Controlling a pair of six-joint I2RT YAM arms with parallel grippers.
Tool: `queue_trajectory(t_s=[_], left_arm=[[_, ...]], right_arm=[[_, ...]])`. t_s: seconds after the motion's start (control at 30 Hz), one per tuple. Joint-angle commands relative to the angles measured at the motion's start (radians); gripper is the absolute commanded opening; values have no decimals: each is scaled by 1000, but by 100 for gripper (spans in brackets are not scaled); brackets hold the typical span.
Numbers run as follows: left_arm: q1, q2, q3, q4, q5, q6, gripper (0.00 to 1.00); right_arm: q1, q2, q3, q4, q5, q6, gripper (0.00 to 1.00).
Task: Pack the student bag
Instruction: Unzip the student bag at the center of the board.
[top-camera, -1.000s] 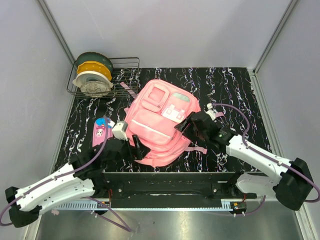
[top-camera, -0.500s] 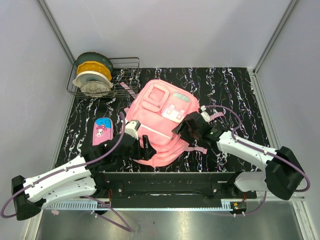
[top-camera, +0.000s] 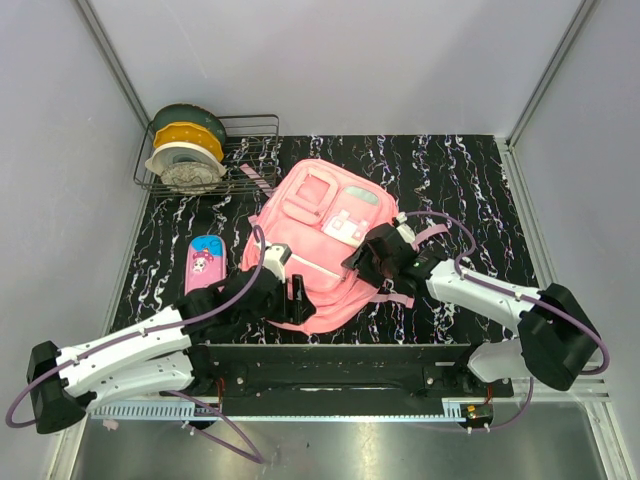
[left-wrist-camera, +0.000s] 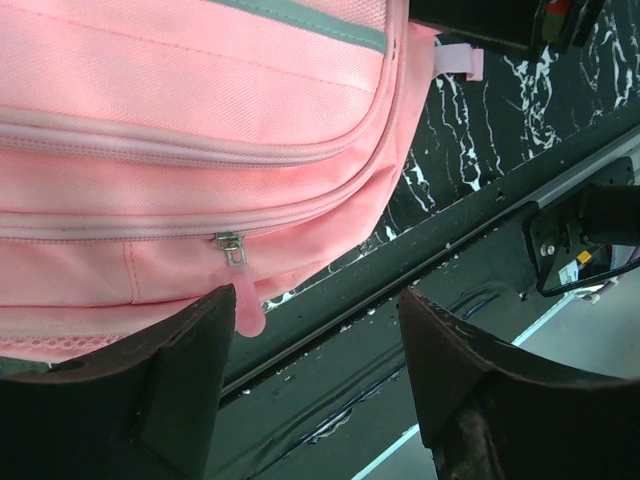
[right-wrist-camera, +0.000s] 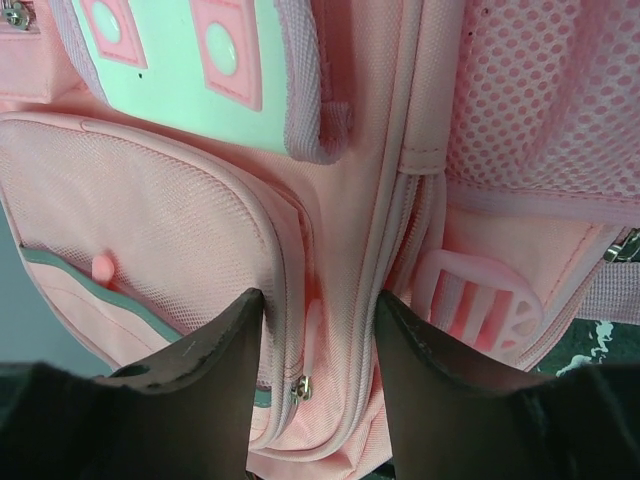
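While flat, front up: pink student bag (top-camera: 303, 238) w/ grey stripes.

Pencil case (top-camera: 204, 262), wire rack (top-camera: 256, 136) with plates and bowls

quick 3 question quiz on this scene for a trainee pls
1. True or false: the pencil case lies inside the student bag.
2. What fills the wire rack? A plates and bowls, B books, C cups.
3. Which arm's fingers are nearest the bag's clasp patch?
Key: 1 false, it lies on the table beside the bag; 2 A; 3 right fingers.
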Motion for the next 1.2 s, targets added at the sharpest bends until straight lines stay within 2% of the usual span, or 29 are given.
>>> queue_trajectory(t_s=[0.0,0.07,0.1,0.17,0.2,0.37,0.43,0.53,0.63,0.83,0.93,1.0,1.07,1.17], left_arm=[[-6,-1,-3,-20,-19,16,69],[-8,7,-3,-25,-20,13,68],[-6,13,-3,-29,-20,13,68],[-6,18,0,-46,-32,13,67],[-8,18,0,-48,-32,15,63],[-6,36,-2,-51,-35,31,61],[-6,57,-8,-48,-49,31,58],[-6,87,-9,-28,-66,41,54],[-6,123,3,-20,-84,44,47],[-6,159,4,-8,-133,31,41],[-6,173,10,4,-153,28,35],[-6,183,12,15,-155,25,27],[-6,199,12,17,-161,16,25],[-6,209,6,20,-172,2,14]], right_arm=[[-4,7,31,54,12,2,47],[-4,5,32,59,14,-1,43],[-3,4,34,60,14,-3,37],[-4,1,32,60,15,-9,32],[-4,-2,34,62,14,-8,28],[-4,-19,31,63,18,-21,24],[-4,-27,32,66,15,-26,19],[-4,-42,32,65,12,-37,18],[-4,-60,31,62,14,-41,15],[-4,-100,26,50,20,-47,15],[-4,-111,32,42,23,-55,15],[-4,-116,37,39,26,-58,15],[-4,-120,37,39,26,-60,15],[-4,-123,35,39,21,-63,15]])
